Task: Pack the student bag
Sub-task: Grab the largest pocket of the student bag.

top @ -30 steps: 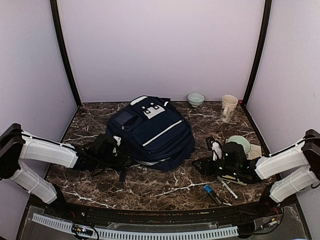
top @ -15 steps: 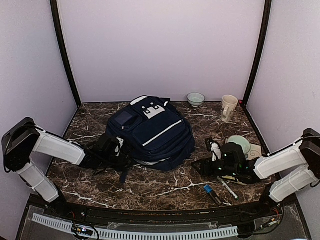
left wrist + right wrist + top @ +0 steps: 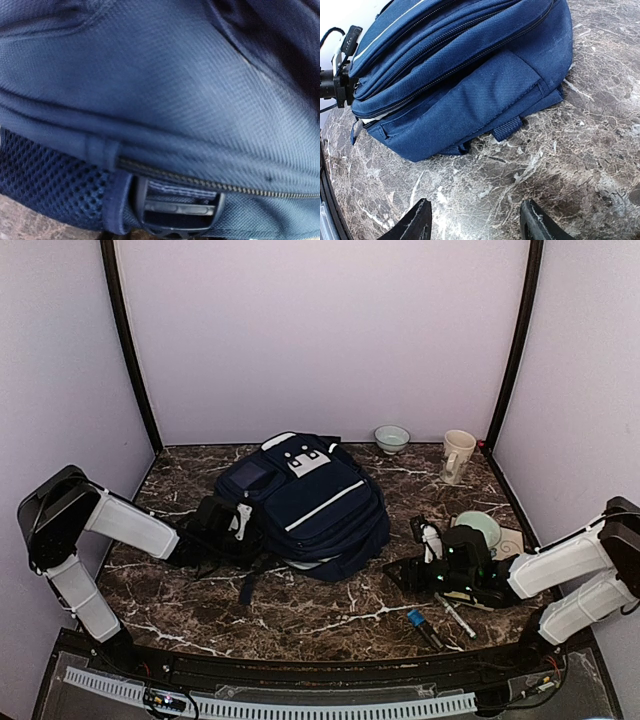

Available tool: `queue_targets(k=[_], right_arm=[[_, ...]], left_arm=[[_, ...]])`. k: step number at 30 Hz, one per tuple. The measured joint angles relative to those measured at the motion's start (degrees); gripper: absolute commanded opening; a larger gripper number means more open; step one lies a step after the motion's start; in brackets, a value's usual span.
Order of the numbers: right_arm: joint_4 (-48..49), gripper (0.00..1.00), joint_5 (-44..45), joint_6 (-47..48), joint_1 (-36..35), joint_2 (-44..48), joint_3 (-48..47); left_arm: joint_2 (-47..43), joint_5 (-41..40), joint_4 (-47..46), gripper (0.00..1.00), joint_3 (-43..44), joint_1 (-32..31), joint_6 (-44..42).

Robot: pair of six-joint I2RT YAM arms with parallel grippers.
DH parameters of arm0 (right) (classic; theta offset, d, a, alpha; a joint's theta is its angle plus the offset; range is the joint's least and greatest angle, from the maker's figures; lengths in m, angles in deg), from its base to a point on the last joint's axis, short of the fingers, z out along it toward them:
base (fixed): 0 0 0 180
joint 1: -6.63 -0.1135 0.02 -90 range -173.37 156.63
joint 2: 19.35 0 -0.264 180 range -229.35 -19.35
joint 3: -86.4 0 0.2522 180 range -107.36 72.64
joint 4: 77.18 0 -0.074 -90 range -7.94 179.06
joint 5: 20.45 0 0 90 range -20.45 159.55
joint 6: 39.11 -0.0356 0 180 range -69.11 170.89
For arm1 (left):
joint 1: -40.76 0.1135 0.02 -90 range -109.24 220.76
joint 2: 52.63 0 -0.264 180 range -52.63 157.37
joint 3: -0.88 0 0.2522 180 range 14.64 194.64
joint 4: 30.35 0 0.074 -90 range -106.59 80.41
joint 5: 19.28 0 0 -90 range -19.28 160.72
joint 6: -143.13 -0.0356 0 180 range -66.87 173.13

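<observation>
The bag (image 3: pixel 305 505) lies flat on the middle of the desk (image 3: pixel 330 615), striped front up, and is by far the biggest thing there. Behind it to the right stand a far bowl (image 3: pixel 391 437) and a cream mug (image 3: pixel 458 455), both well apart from it. At the right edge sits a right bowl (image 3: pixel 480 528), partly behind the right arm, with pens (image 3: pixel 455 615) on the near side of that arm. The left pincer (image 3: pixel 238 528) presses against the bag's left side; its camera shows only blue fabric, a zip, a mesh pocket and a buckle, so I cannot tell whether it is clenched. The right pincer (image 3: pixel 476 205) is released, with bare marble between its fingers (image 3: pixel 417 222), and points at the bag's right side. The desk is dark brown marble with white veins. Pale lilac walls (image 3: pixel 320 330) enclose it, with black posts (image 3: pixel 128 345) in the far corners.
</observation>
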Motion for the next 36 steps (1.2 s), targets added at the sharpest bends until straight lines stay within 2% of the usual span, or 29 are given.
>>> queue_targets(k=[7,22,30,36], right_arm=[[-0.04,0.61,0.20,0.02,0.00,-0.44,0.00],[1.40,0.61,-0.98,0.02,0.00,-3.56,-0.22],[3.67,0.61,-3.58,-0.61,0.00,-3.56,-0.22],[6.99,0.60,-6.51,-0.98,-1.07,-3.93,-0.22]], left_arm=[[-0.11,4.83,-1.86,0.01,-1.03,0.33,-0.28],[-5.05,7.72,0.87,0.00,-4.87,0.24,3.43],[-5.53,7.74,2.89,0.00,-4.63,-0.92,4.72],[-6.19,6.01,7.98,0.00,-1.99,-3.37,5.31]])
